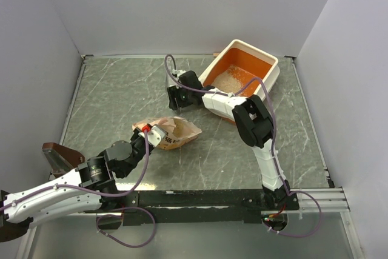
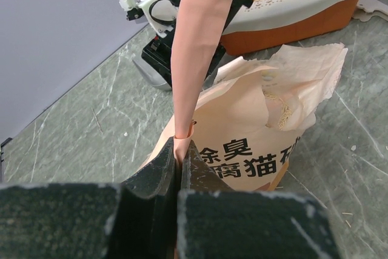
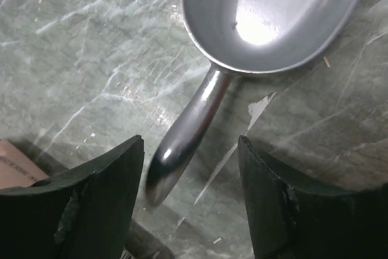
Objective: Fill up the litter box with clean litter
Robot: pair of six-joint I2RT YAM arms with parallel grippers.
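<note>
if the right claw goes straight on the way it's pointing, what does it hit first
Most likely the metal scoop: its handle lies on the table, right between the fingers of the open right claw. The table would come just behind it. The picture doesn't show how far off the handle is.

The litter box (image 1: 251,62) is showing orange inside under a cream-white rim, and the clean litter (image 1: 229,80) is lying pale whitish-beige and grainy. The paper bag (image 2: 254,150) is showing peach-pink with black printed characters. The scoop (image 3: 267,16) is gleaming silver-grey. The worktop (image 1: 115,95) is running grey-green, marbled with pale veins.
</note>
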